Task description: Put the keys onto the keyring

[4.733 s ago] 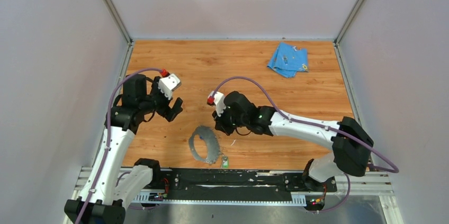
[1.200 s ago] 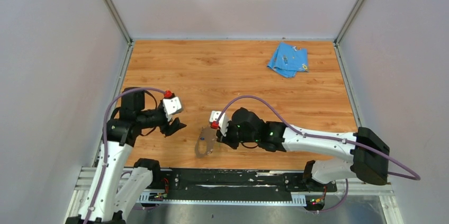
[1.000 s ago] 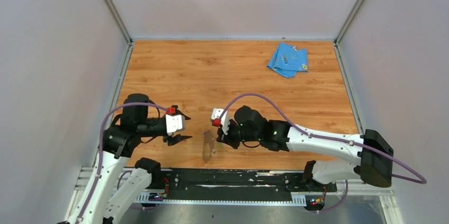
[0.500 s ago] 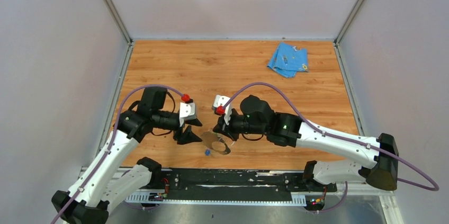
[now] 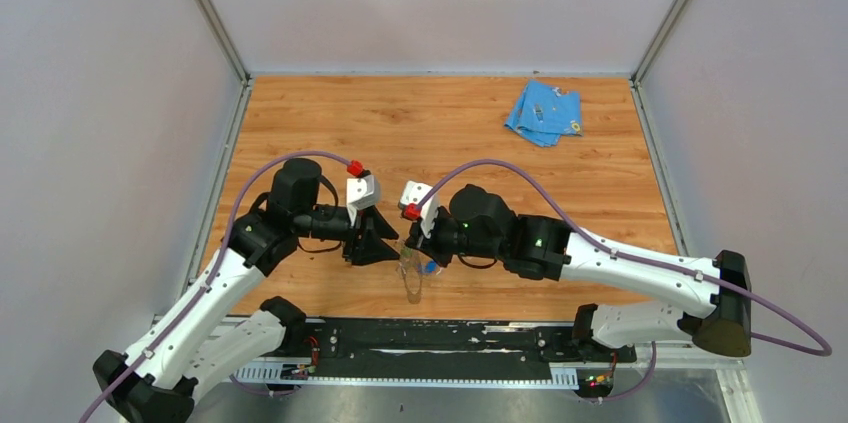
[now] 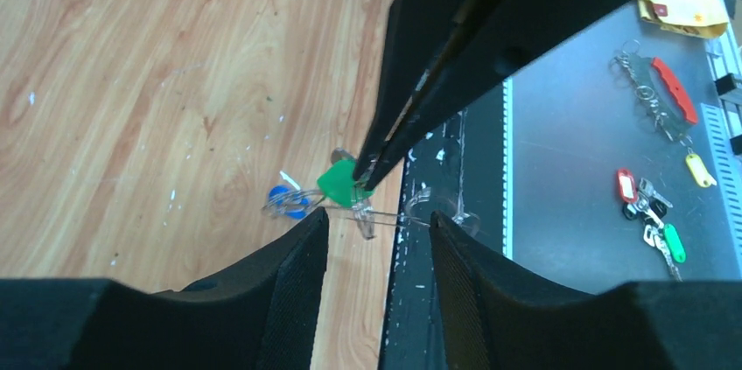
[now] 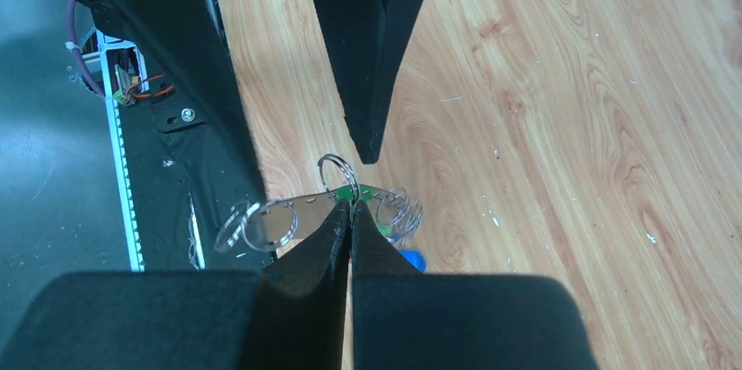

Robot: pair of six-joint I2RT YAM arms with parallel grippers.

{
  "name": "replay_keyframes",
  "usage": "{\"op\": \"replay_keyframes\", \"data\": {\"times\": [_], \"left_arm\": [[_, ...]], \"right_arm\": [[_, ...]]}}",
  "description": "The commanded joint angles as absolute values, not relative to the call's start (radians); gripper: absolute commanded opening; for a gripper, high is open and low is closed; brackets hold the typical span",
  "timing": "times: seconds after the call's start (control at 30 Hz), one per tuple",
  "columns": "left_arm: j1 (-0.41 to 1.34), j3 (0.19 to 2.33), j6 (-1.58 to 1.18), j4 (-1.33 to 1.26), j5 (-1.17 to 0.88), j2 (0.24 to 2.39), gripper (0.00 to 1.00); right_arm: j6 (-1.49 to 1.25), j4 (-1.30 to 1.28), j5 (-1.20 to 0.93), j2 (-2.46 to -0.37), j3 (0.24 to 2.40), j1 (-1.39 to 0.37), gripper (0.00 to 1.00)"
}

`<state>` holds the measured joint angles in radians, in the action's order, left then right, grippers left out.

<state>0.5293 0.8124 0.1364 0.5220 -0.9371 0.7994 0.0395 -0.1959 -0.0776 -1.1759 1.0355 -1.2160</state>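
Note:
My right gripper (image 7: 351, 204) is shut, its tips pinching the keyring, above the table's near edge. The keyring (image 7: 284, 217), a thin grey band carrying small wire rings, hangs at the same spot and shows edge-on in the top view (image 5: 413, 283). The blue key (image 6: 282, 199) dangles beside the green one on a wire ring. My left gripper (image 6: 377, 215) faces the right one from the left. Its jaws are apart, just short of the band's edge, with nothing between them. In the top view it (image 5: 385, 248) nearly meets the right gripper (image 5: 412, 253).
A light-blue cloth (image 5: 544, 111) lies at the far right of the wooden table. A black rail (image 5: 440, 338) runs along the near edge. Below it, on a grey surface, lie other key bunches (image 6: 652, 212). Grey walls close in the sides.
My left arm has swung right, up to the keyring, and its jaws have narrowed by about half. The right gripper has kept its grip and turned the ring edge-on to the top view.

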Motion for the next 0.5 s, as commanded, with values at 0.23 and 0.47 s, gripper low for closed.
{"op": "replay_keyframes", "data": {"times": [0.23, 0.47], "left_arm": [[0.548, 0.856, 0.127, 0.53, -0.847, 0.876, 0.22], [0.548, 0.818, 0.32, 0.68, -0.834, 0.856, 0.0]], "right_arm": [[0.047, -0.19, -0.041, -1.161, 1.073, -1.252, 0.0], [0.053, -0.193, -0.007, -1.144, 1.056, -1.253, 0.0]]}}
